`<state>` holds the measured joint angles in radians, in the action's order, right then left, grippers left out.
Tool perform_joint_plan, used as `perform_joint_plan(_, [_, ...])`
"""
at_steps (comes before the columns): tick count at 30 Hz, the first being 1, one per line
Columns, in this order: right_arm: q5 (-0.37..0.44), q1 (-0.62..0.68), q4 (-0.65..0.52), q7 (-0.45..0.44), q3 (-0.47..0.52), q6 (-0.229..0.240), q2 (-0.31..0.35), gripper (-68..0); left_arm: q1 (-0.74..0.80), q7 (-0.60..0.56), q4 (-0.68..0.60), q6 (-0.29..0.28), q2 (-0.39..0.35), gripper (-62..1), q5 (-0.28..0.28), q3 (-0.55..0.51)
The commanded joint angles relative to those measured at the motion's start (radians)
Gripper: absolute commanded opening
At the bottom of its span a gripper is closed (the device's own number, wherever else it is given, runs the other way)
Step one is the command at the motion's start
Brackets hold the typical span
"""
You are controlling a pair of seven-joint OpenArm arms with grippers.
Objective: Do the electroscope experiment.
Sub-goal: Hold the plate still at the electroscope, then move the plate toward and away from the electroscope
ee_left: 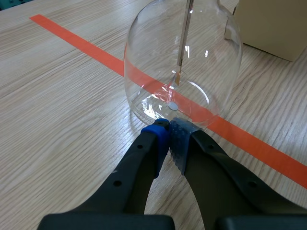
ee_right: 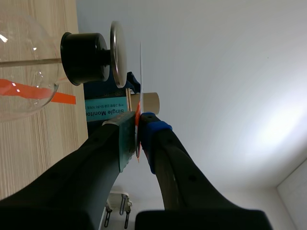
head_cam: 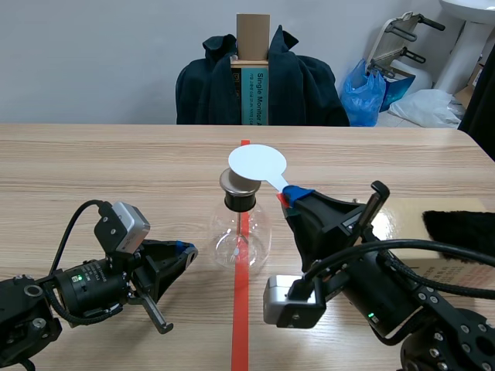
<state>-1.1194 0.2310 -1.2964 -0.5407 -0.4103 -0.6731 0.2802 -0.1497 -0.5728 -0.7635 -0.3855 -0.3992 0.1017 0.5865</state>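
Glass electroscope (head_cam: 241, 232) is set on the desk (head_cam: 116, 162) between the hands. The left hand (ee_left: 169, 125) is closed, empty, just short of its base. A white disc (head_cam: 257, 164) is clamped in the right hand (ee_right: 138, 122), ahead near the metal cap (ee_right: 116, 53), likely for charging.

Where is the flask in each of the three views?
Scene view: flask in the middle, on the tape line, below the white disc.
Left wrist view: flask just ahead of the shut left gripper.
Right wrist view: flask part in view, ahead of the right gripper, to one side.
Shared landmark: the tape line under the flask.
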Motion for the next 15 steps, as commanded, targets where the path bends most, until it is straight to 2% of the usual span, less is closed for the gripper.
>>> perform_joint_plan(1, [0.005, -0.012, -0.011, 0.018, -0.003, -0.014, 0.011, -66.7, -0.008, -0.013, -0.013, 0.002, 0.005, -57.7, 0.009, -0.003])
perform_joint_plan(15, [0.005, -0.012, -0.011, 0.258, -0.003, -0.014, 0.011, -66.7, -0.008, -0.013, -0.013, 0.002, 0.005, -57.7, 0.009, -0.003])
